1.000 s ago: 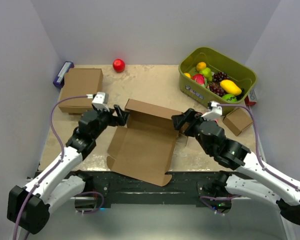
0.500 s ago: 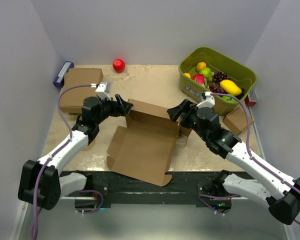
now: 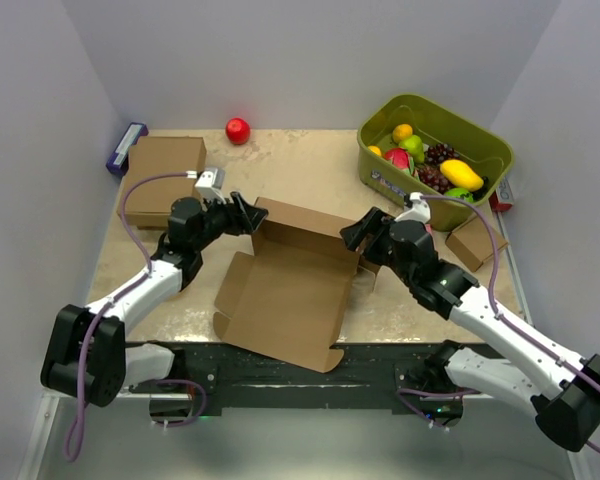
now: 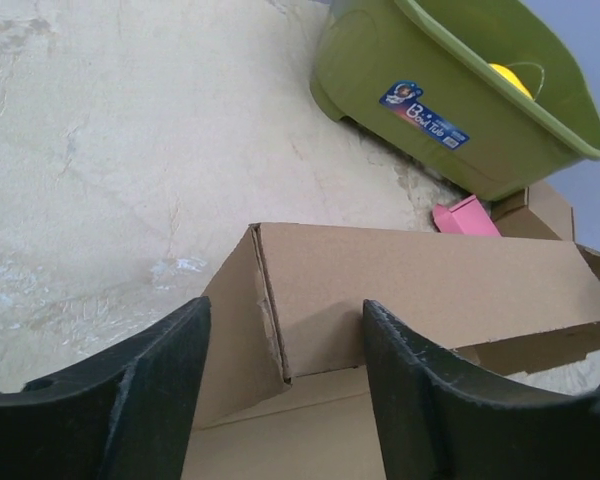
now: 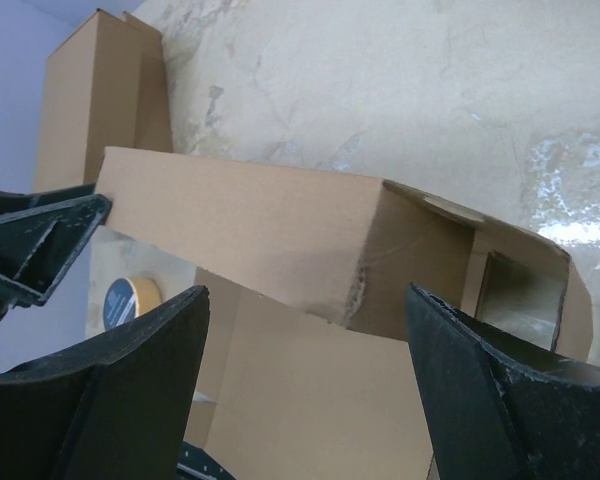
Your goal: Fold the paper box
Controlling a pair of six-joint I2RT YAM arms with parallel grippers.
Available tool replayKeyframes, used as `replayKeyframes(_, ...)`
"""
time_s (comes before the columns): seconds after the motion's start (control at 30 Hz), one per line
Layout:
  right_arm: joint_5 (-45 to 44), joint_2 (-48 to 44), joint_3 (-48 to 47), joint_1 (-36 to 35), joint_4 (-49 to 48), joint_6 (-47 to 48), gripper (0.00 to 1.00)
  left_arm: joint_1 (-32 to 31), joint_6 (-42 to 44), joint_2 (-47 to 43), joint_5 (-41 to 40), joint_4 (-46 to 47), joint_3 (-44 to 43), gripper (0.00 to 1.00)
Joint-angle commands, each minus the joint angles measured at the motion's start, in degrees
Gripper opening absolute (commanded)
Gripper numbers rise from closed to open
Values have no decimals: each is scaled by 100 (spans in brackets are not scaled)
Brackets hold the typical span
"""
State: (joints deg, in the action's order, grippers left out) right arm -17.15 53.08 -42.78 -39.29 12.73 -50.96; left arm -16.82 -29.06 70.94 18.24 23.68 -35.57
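The paper box [image 3: 285, 290] lies in the middle of the table as a brown cardboard sheet, its base flat and its far wall [image 3: 305, 222] folded up. My left gripper [image 3: 246, 213] is at the wall's left end. In the left wrist view it [image 4: 285, 310] is open, its fingers either side of the box's back-left corner [image 4: 270, 300] with gaps on both sides. My right gripper [image 3: 357, 231] is at the wall's right end. In the right wrist view it [image 5: 305, 295] is open astride the back-right corner [image 5: 355, 290]. Neither gripper holds anything.
A green bin [image 3: 400, 185] of toy fruit stands at the back right, with a small cardboard cube [image 3: 477, 243] beside it. A closed brown box [image 3: 162, 175] and a purple item [image 3: 126, 148] sit at the back left. A red ball [image 3: 238, 130] lies at the far edge.
Both arms have moved only a little, keeping each gripper at its end of the raised far wall. The left jaws have narrowed somewhat. The box has not moved.
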Motion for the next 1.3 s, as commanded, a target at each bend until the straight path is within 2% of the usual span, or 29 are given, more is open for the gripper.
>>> replayKeyframes(0.0, -219, 0, 60, 70, -16, -63, 81, 47, -47, 61, 83, 567, 164, 62)
replayKeyframes(0.37, 264, 229, 419, 229, -1123, -326, 78, 38, -188, 26, 373, 1279, 604, 47)
replayKeyframes(0.83, 467, 238, 1079, 246, -2581, -1267, 66, -225, -478, -493, 461, 1464, 1166, 43)
replayKeyframes(0.97, 432, 264, 1141, 255, -2741, -1408, 63, -366, -504, -747, 356, 1324, 1254, 43)
replayKeyframes(1.1, 458, 282, 1158, 264, -2838, -1496, 55, -471, -478, -1002, 268, 1104, 1237, 45)
replayKeyframes(1.2, 458, 282, 1158, 299, -2820, -1496, 51, -550, -364, -1248, 84, 665, 1097, 55)
replayKeyframes(1.27, 458, 291, 1202, 325, -2855, -1513, 43, -568, -276, -1458, -83, 217, 948, 61)
